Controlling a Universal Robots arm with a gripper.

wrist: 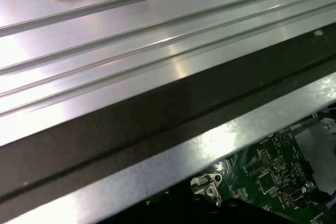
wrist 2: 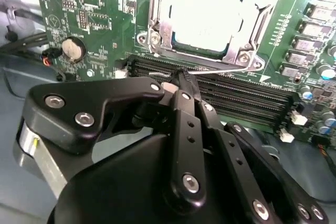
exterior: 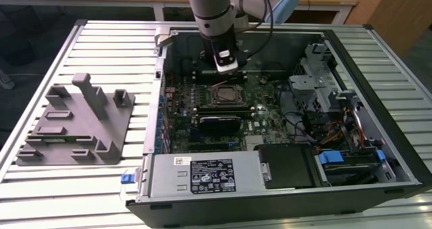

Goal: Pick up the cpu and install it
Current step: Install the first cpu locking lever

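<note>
Exterior view first, going from its left: a grey plastic holder (exterior: 74, 125) with upright posts sits on the ribbed metal surface (exterior: 101, 42). Just beside it lies the open computer case (exterior: 398, 153), with the green motherboard (exterior: 263, 119) inside. The power supply (exterior: 202, 176) carries a white and a black label, print too small to make out. The arm comes down over the board, and its hand (exterior: 226, 67) hangs just behind the silver socket frame (exterior: 225, 94).

Seen in the second wrist view, the hand (wrist 2: 185, 80) has its black fingers (wrist 2: 178, 106) pinched together on nothing, tips over the memory slots (wrist 2: 236, 98). The cpu (wrist 2: 210, 11) lies flat in the socket beyond, its silver top washed out by glare and one edge cut off.
</note>
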